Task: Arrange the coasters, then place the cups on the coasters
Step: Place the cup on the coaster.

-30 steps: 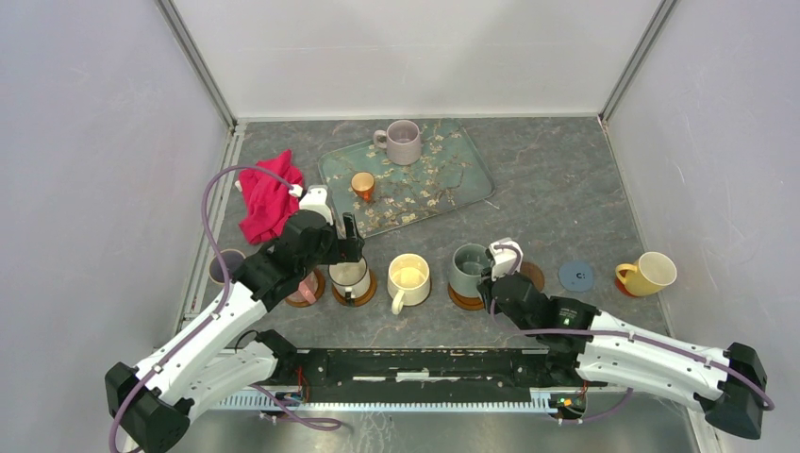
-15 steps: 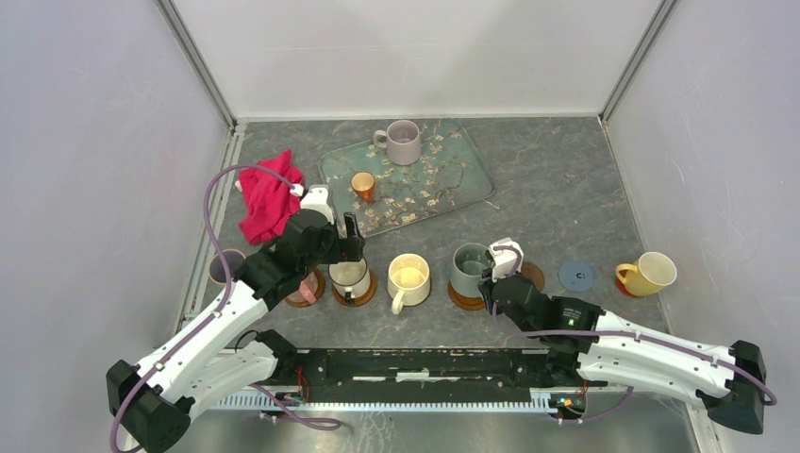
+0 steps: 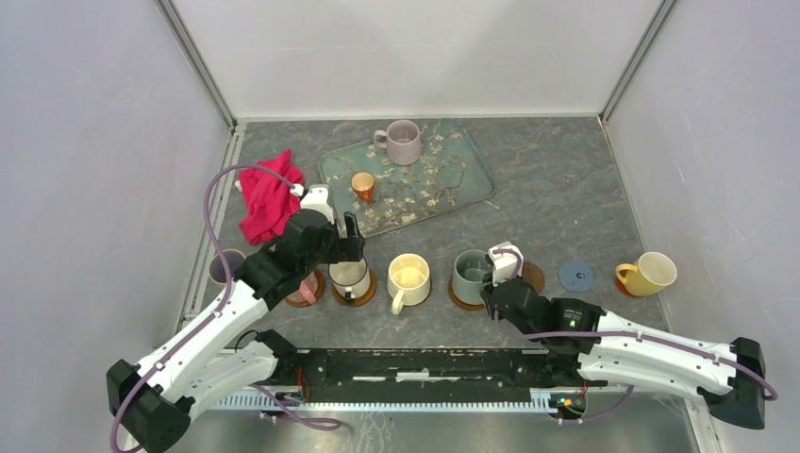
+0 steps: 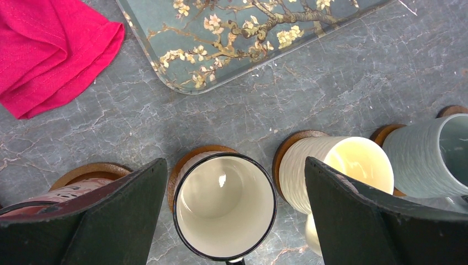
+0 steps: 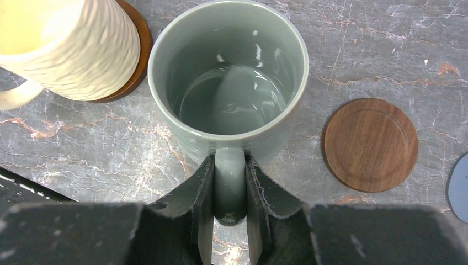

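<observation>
Far left, a cup (image 3: 225, 265) sits by the left rail with no coaster in sight, half hidden by your left arm. The red cloth (image 3: 269, 200) lies behind it, not part of the job. Next is the pink cup (image 4: 60, 194) on its coaster.

Your left gripper (image 4: 234, 165) is wide open and holds nothing. Its fingers straddle the white cup (image 4: 223, 212) without touching it, and that cup sits upright on a brown coaster. Behind it, the tray (image 3: 453, 189) carries a mauve cup (image 3: 404, 142), waiting.

The cream cup (image 3: 408, 276) sits on its coaster in the middle of the row.

Your right gripper (image 5: 229, 163) is clamped on the handle of the green cup (image 5: 232, 83). The cup is upright, and the top view shows a coaster edge at its near side. You can't tell from here whether it's seated flat or centred.

Right of it, a dark coaster (image 5: 370, 144) lies bare just beside the green cup. A blue coaster (image 3: 576, 275), also bare, lies further right. The yellow cup (image 3: 653, 272) stands at the far right, with a bit of red showing at its left base.

My read is that the step in hand is placing the green cup. Next, settle it square on its coaster, let go of the handle and back off without dragging it. After that, two coasters need cups, likely the mauve one and the one by the rail.
</observation>
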You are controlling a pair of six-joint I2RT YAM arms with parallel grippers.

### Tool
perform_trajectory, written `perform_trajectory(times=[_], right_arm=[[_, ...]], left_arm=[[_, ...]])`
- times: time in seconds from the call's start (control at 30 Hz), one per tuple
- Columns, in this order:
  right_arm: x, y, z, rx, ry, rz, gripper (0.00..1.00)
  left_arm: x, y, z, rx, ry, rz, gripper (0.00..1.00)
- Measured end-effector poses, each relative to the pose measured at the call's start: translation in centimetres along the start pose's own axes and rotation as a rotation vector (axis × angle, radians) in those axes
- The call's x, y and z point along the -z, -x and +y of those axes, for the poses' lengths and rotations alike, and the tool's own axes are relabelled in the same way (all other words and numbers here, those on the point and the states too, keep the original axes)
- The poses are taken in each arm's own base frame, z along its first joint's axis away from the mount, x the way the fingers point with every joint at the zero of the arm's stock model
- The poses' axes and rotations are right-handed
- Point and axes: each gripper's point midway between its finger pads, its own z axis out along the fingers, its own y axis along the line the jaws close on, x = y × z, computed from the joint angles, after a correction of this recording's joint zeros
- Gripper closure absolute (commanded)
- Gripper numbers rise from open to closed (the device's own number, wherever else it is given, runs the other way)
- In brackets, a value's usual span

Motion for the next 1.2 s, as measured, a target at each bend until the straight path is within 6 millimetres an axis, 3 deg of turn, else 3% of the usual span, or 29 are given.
perform_trajectory(times=[0.77, 0.97, 1.2], right_arm=[[-1.5, -0.5, 1.1, -0.037, 0.022, -0.048, 1.0], [-1.5, -0.6, 1.0, -0.033, 0.018, -0.046, 0.82], [-1.6, -0.8, 1.0, -0.028, 0.013, -0.039, 0.68]], left_arm=[[-0.1, 0.2, -0.1, 0.002, -0.004, -0.009, 0.0], [-0.2, 0.2, -0.2, 0.003, -0.005, -0.01, 0.0], [-0.2, 0.3, -0.2, 0.004, -0.006, -0.013, 0.0]])
